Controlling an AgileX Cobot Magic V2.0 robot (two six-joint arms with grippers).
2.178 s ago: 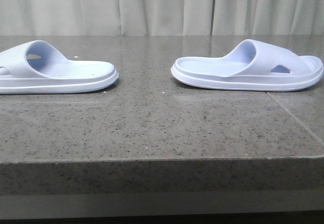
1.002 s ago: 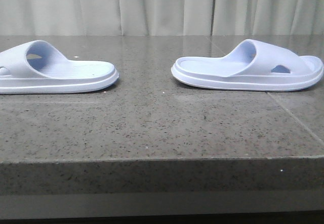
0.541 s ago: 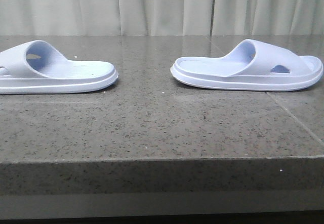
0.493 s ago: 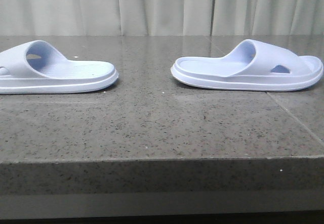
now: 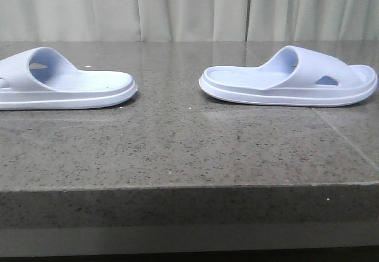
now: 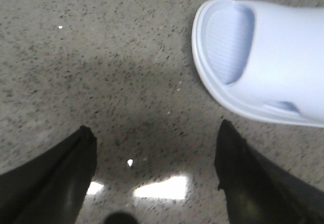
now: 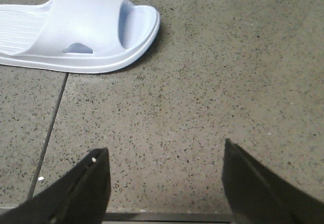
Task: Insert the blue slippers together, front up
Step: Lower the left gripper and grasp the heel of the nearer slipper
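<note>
Two pale lavender-blue slippers lie sole-down on the grey speckled table. The left slipper is at the far left, partly cut off, its heel toward the middle. The right slipper is at the right, its heel also toward the middle. In the left wrist view the left slipper lies apart from my open, empty left gripper. In the right wrist view the right slipper lies well away from my open, empty right gripper. Neither gripper shows in the front view.
The stone table has a front edge near the camera and a tile seam at the right. Pale curtains hang behind. A gap of bare table separates the two slippers.
</note>
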